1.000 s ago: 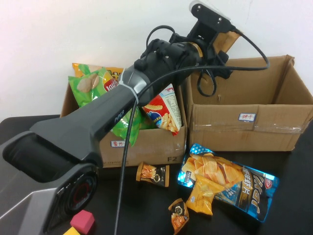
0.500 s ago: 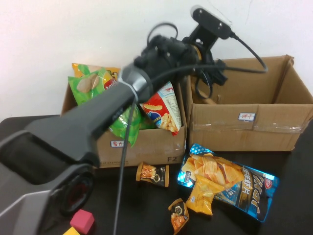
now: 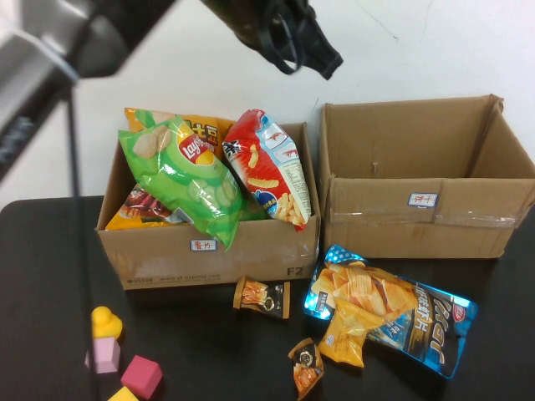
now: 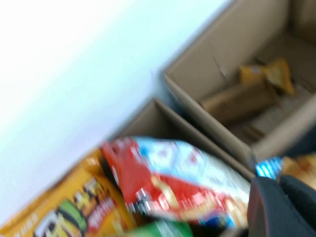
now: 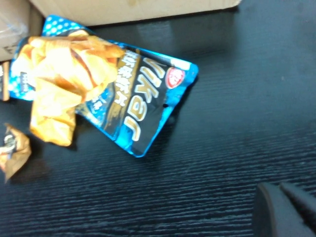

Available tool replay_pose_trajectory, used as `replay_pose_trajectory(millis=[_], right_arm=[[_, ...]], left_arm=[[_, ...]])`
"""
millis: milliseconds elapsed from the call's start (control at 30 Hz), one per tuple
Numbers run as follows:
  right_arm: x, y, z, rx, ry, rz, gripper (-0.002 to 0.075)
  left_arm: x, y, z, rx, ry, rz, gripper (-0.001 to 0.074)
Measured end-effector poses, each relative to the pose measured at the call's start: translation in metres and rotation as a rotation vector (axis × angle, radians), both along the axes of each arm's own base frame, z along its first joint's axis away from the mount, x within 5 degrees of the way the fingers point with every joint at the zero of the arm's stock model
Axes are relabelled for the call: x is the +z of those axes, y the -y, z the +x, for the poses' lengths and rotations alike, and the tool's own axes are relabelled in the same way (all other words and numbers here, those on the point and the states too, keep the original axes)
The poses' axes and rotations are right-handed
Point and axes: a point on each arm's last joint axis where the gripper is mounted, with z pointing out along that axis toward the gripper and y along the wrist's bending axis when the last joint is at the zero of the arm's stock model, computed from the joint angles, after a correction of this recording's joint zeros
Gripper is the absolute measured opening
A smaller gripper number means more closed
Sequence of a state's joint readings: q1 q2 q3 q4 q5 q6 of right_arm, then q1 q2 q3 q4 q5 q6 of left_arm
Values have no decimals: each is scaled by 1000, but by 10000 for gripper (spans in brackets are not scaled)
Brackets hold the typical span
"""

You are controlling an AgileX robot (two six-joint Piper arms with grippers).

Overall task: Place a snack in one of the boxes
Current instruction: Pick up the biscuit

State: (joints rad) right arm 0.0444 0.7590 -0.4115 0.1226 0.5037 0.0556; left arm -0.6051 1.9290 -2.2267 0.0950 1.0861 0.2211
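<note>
A small yellow snack packet lies on the floor of the empty-looking right brown cardboard box, beside the left cardboard box crammed with chip bags. The left gripper, closed on nothing, hangs high above the gap between the boxes. The right gripper, also closed and empty, sits over the black table near the blue chip bag.

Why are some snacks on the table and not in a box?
Four snacks lie loose on the black table: a big blue chip bag with a small yellow packet on it, plus two small orange packets. The left cardboard box is overstuffed.
</note>
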Motion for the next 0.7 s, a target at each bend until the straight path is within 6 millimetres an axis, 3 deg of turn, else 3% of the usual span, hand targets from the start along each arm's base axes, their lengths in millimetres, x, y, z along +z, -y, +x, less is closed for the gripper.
replay_pose_trajectory(millis=[167,433,567,700], right_arm=[[1,-5,0,57,10,15,-1],[4,-21,-2,256,47,42,-1],[6,-31,-4,363,78,65,-1],[8,-35,-5,415,94,77,-1]], left_arm=[[21,-10,-27,-55,-65,-22,8],[42,-22,-54,-93,-94,-59,1],[42,-34,-69,-82,-103,-37,0],[30,-56,-91,-32,-95,-8,0]])
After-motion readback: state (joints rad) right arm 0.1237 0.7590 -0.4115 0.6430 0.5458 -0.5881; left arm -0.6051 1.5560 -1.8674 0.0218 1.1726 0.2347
